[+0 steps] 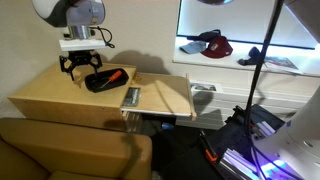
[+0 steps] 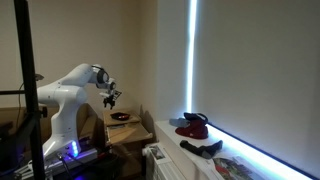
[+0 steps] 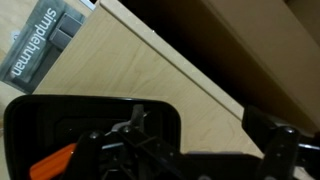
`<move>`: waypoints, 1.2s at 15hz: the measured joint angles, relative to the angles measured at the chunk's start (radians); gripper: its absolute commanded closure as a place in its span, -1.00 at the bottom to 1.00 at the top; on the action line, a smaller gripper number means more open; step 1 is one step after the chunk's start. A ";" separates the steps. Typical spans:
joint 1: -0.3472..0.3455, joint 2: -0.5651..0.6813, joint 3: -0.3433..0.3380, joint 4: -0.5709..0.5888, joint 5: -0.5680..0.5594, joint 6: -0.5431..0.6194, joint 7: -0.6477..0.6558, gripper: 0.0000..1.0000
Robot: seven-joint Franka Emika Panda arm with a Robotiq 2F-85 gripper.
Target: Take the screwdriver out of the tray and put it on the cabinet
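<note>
In an exterior view the black tray (image 1: pixel 100 82) lies on the tan wooden cabinet (image 1: pixel 55 98), with the orange-handled screwdriver (image 1: pixel 114 75) lying in it. My gripper (image 1: pixel 82 69) hangs open just above the cabinet top, at the tray's left end. In the wrist view the tray (image 3: pixel 150 118) fills the lower left, and the orange handle (image 3: pixel 54 161) shows at its bottom left corner. The gripper (image 3: pixel 185 150) stands open there, one finger over the tray and the other over bare cabinet wood (image 3: pixel 190 90). In an exterior view the gripper (image 2: pixel 111 100) hovers over the tray (image 2: pixel 120 118).
A flat grey simplehuman pack lies on the cabinet to the right of the tray, also seen in the wrist view. A brown couch (image 1: pixel 70 150) stands in front. A window sill (image 1: pixel 250 55) holds a red cap and other items. A tripod pole (image 1: pixel 262 60) stands to the right.
</note>
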 measured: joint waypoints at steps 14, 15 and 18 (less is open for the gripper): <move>-0.004 -0.006 -0.119 -0.121 0.036 0.236 0.456 -1.00; 0.012 -0.006 -0.141 -0.122 0.023 0.249 0.509 -1.00; 0.066 -0.006 -0.216 -0.126 -0.029 0.252 0.664 -1.00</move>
